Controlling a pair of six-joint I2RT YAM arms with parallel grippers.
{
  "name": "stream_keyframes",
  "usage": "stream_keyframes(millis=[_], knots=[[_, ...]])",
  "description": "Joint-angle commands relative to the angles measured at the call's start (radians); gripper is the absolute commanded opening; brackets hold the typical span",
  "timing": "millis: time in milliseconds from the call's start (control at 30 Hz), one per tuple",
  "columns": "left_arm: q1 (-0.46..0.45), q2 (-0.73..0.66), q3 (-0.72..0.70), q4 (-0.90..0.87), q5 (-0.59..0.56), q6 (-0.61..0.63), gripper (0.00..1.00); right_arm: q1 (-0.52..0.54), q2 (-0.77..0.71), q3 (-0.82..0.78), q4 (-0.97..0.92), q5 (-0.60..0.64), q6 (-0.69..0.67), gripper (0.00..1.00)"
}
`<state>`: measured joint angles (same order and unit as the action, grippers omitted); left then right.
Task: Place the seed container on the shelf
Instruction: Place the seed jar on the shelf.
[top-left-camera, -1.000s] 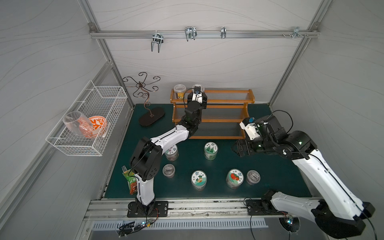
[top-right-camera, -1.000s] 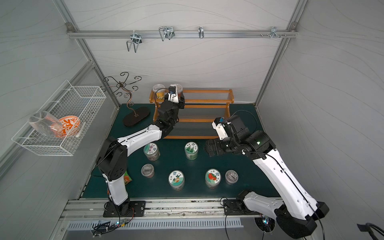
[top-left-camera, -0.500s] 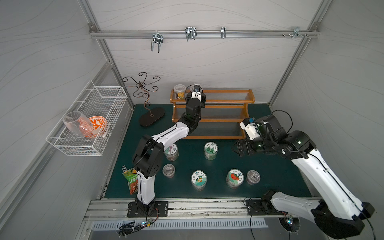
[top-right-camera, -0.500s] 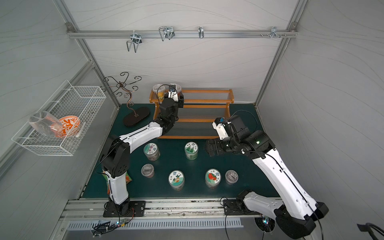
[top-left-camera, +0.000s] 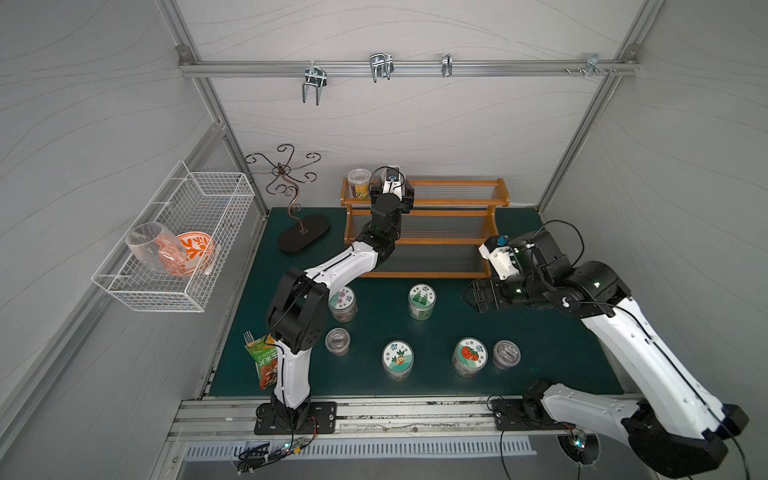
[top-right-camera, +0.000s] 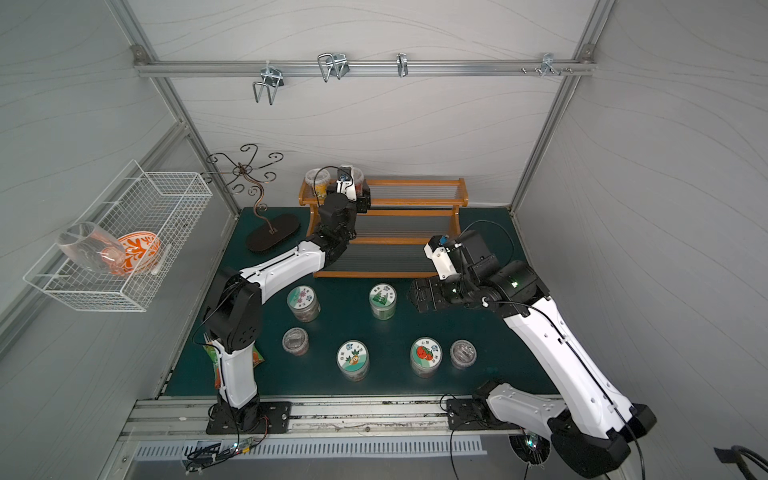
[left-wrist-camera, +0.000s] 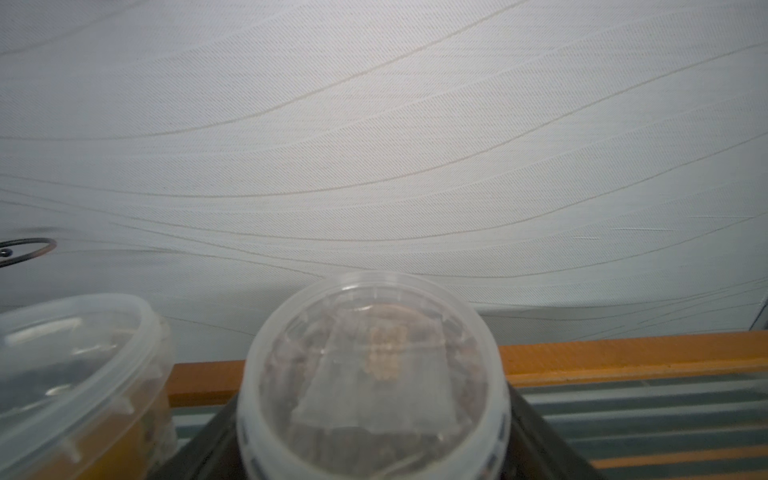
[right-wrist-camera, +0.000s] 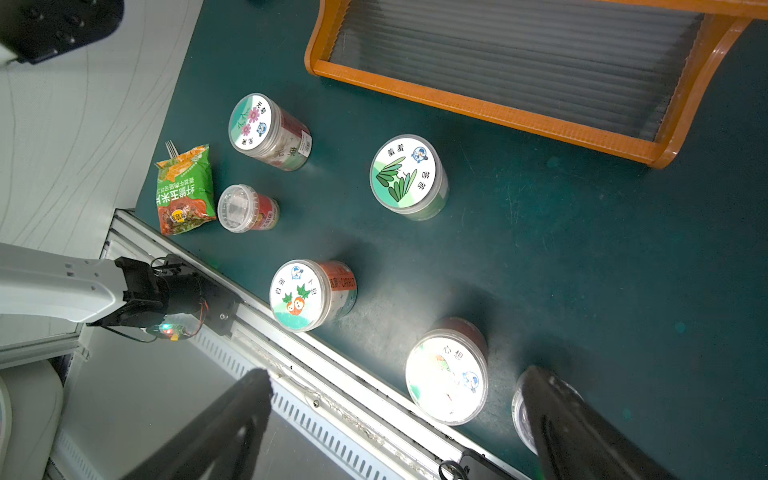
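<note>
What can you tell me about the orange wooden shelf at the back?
The shelf is a rack of three steps, with a shiny orange-brown wooden frame and clear ribbed panels. It stands upright on the green mat, by the back wall. At the left end of its top step stands a clear tub of yellow bits. Beside it a second clear tub sits between the fingers of the left hand.

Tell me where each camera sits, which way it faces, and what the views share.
Both top views: high in front, looking down toward the back wall; left arm, right arm, shelf, jars.
Left wrist: at the shelf's top tier, facing the back wall; seed container between its fingers.
Right wrist: above the mat, looking down; its spread fingers, left arm's base.
Shared: the shelf shows in every view.
</note>
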<state>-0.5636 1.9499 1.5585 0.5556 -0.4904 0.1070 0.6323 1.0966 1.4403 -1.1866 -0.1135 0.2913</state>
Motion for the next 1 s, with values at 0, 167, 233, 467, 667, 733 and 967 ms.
stream_keyframes(millis=[0, 167, 233, 467, 667, 733, 967], knots=[[0.004, -0.012, 0.024, 0.03, 0.021, -0.008, 0.84, -0.007, -0.015, -0.006, 0.008, -0.012, 0.002, 0.99], [-0.004, -0.083, -0.042, 0.045, 0.029, -0.009, 0.86, -0.009, -0.017, -0.013, 0.015, -0.015, 0.003, 0.99], [-0.007, -0.112, -0.073, 0.048, 0.033, -0.006, 0.87, -0.008, -0.016, -0.017, 0.018, -0.02, 0.006, 0.99], [-0.019, -0.229, -0.189, 0.038, 0.069, 0.01, 0.92, -0.008, -0.017, -0.026, 0.024, -0.026, 0.007, 0.99], [-0.029, -0.372, -0.309, -0.012, 0.133, -0.008, 0.92, -0.012, -0.021, -0.041, 0.033, -0.025, 0.006, 0.99], [-0.03, -0.431, -0.343, -0.065, 0.147, -0.031, 0.92, -0.013, -0.023, -0.05, 0.037, -0.027, 0.003, 0.99], [-0.029, -0.636, -0.338, -0.506, 0.06, -0.219, 1.0, -0.013, -0.035, -0.104, 0.081, -0.05, 0.003, 0.99]])
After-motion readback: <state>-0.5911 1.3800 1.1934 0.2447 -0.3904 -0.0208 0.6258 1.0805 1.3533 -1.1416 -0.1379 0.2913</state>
